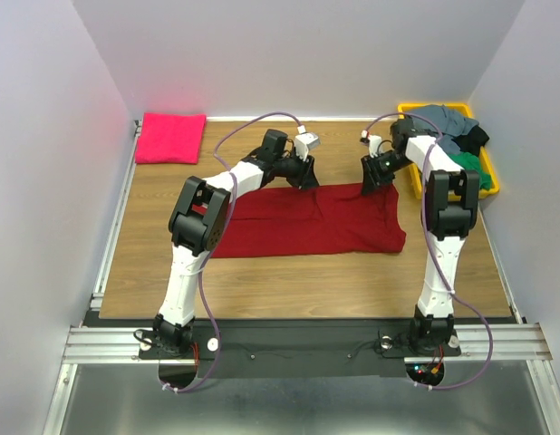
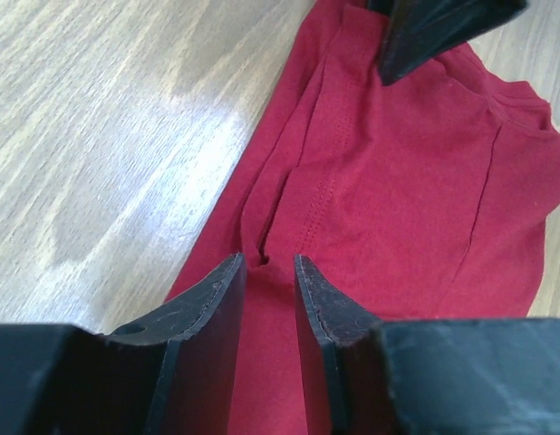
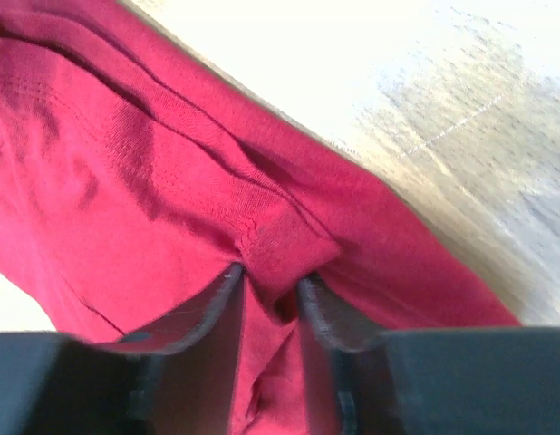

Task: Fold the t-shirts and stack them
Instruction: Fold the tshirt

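Red shirt (image 1: 307,222): a dark crimson t-shirt lies spread flat across the middle of the wooden table (image 1: 289,281), folded into a long band that runs left to right.
Left gripper (image 1: 303,172): down at the shirt's upper edge, left of centre in the overhead view. In its own wrist view, the gripper (image 2: 268,263) has its jaws parted and released. Red cloth (image 2: 398,199) shows through the gap, and a small pucker sits just ahead of the tips.
Right gripper (image 1: 375,177): down at the same upper edge, right of centre. In its own view, the gripper (image 3: 271,272) has its jaws apart with nothing clenched. A raised crease of the shirt (image 3: 126,163) stands at the fingertips.
Arms: both reach in from the lower edge of the overhead view, the two grippers near each other above the shirt's far hem.
Pink shirt (image 1: 170,138): folded into a neat square in the table's upper-left corner, well apart from the red one.
Yellow bin (image 1: 491,186): at the upper right, on the table.
Clothes heap (image 1: 452,127): grey, green and black garments piled loosely in the bin.
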You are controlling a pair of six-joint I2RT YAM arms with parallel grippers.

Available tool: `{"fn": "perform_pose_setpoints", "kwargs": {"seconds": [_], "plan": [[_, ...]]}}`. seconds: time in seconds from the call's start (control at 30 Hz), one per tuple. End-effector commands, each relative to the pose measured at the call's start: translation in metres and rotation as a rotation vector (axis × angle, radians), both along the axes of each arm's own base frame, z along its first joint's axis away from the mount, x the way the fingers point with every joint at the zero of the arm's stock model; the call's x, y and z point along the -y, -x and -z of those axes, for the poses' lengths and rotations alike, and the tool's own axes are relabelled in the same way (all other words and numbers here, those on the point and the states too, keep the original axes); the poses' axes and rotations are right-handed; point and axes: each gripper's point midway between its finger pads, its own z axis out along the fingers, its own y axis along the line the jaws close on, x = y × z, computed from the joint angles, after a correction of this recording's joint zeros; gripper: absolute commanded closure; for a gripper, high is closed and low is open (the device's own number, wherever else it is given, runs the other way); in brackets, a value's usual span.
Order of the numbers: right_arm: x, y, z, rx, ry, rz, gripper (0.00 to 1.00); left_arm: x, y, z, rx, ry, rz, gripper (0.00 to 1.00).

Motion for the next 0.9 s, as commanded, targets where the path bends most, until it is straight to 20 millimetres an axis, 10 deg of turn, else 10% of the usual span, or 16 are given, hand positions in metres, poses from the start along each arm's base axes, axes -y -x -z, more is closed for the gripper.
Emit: {"fn": "perform_pose_setpoints", "kwargs": {"seconds": [0.0,0.1,0.33,0.5,0.53,0.63,0.87], "plan": [[-0.003,-0.016,-0.005,0.027,-0.040,0.017,0.79,0.004,0.002,-0.012,0.016,0.043,0.029,0.61],[0.001,-0.017,-0.004,0.032,-0.012,0.025,0.99,0.003,0.004,-0.007,0.001,0.036,0.023,0.67],[0.017,-0.018,-0.018,0.091,0.016,0.033,0.99,-0.005,0.007,-0.011,0.008,0.027,0.005,0.68],[0.022,-0.023,-0.018,0.097,0.045,0.050,0.83,-0.011,0.008,-0.022,0.027,0.030,-0.008,0.63],[0.022,-0.022,-0.018,0.092,0.043,0.055,0.64,-0.012,0.009,-0.027,0.033,0.034,-0.009,0.62],[0.019,-0.022,-0.025,0.096,0.027,0.064,0.53,-0.017,0.011,-0.032,0.028,0.046,-0.009,0.60],[0.011,-0.031,-0.034,0.099,-0.026,0.091,0.53,-0.004,0.015,-0.037,0.016,0.083,0.023,0.58]]}}
